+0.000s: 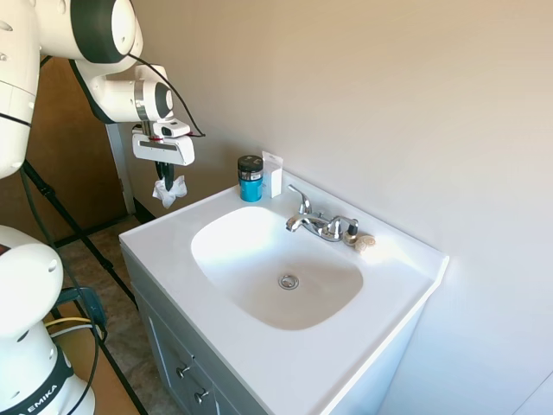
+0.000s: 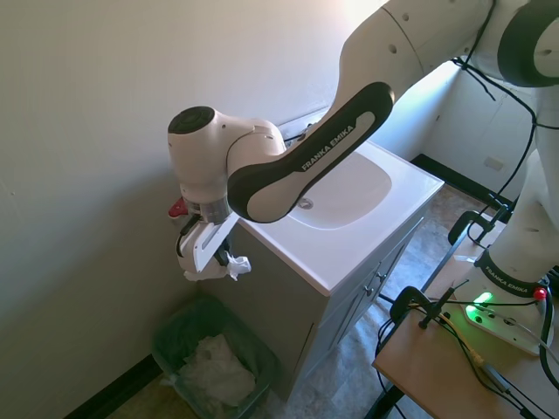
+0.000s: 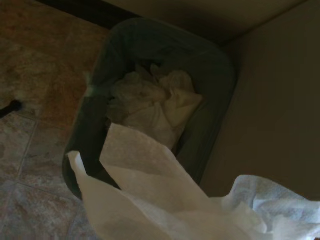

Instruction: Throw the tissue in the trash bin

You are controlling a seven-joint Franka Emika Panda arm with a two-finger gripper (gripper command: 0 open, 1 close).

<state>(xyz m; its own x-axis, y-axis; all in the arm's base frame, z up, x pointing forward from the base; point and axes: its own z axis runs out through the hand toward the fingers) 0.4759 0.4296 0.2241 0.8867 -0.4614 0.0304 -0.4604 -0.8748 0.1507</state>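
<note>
One tissue (image 2: pixel 236 264): white, crumpled, wrinkly | pinched in pincer (image 2: pixel 229 259) | hanging above trash bin (image 2: pixel 170 342)

White rounded arm (image 2: pixel 367 78) with black joint bands, "FRANKA EMIKA" lettering and a black cable.

White vanity top (image 1: pixel 380 346) with oval basin (image 1: pixel 259 259), drain (image 1: pixel 289 281) at its centre. Chrome faucet (image 1: pixel 315 223) at the rear edge. Blue jar with black lid (image 1: pixel 251 178) and white upright card (image 1: pixel 273 174) touching it, both at the back corner nearest the jaws. Small beige object (image 1: pixel 364 242) beside the faucet, farthest from the jaws. Cabinet knobs (image 1: pixel 192 384) on the front, below jaw level.
</note>
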